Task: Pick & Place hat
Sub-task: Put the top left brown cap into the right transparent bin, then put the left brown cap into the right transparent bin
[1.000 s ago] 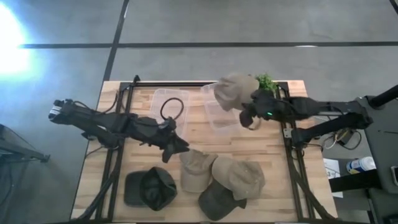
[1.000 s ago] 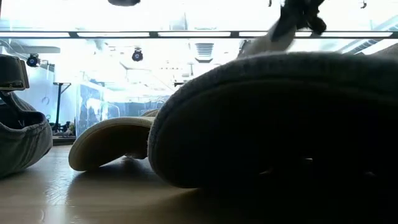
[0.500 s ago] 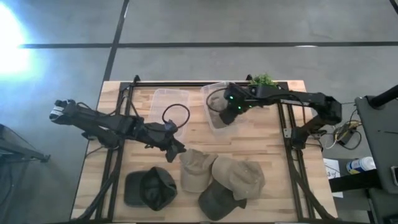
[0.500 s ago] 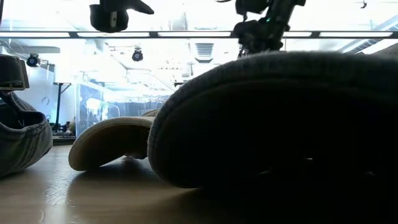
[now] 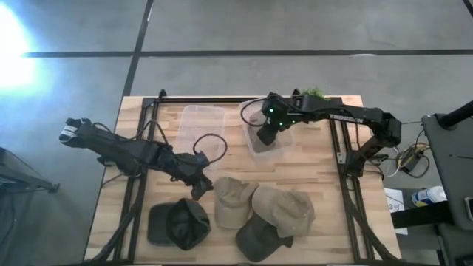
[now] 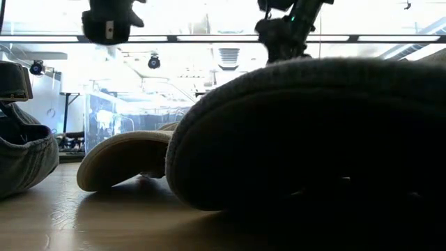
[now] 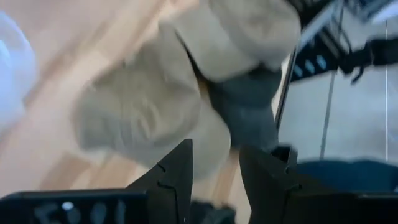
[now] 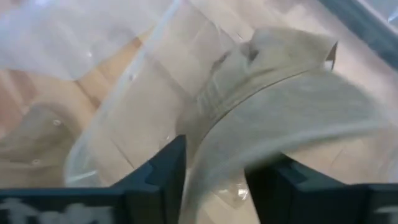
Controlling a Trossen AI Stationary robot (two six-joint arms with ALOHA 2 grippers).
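Note:
My right gripper (image 5: 266, 130) reaches down into the right clear container (image 5: 247, 111) at the far middle of the table and is opening to let go of a tan hat (image 8: 292, 118). A bit of that hat shows in the high view (image 5: 256, 118). My left gripper (image 5: 199, 182) is open and empty above the table. It hangs just left of a tan hat (image 5: 230, 199), which also shows in the left wrist view (image 7: 146, 115). That hat lies on the table with a second tan hat (image 5: 284, 209) and two dark hats (image 5: 179, 224) (image 5: 259, 240). My right gripper has the tan hat loosely between its two fingers at a curved edge of its cloth (image 8: 214, 155). The fingers come from above, slanting down into the clear container. The rest of the hat spreads inside the container; whether it rests on the floor I cannot tell.
A second clear container (image 5: 198, 125) stands left of the first, with a black cable loop (image 5: 211, 144) at its near side. Green plant leaves (image 5: 315, 94) show at the far edge. In the low view a large dark hat (image 6: 313, 132) fills the foreground.
My right gripper has carried the tan hat from the table's far right toward the left and down into the right clear container. My left gripper has gone down and a little toward the near edge, beside the hats.

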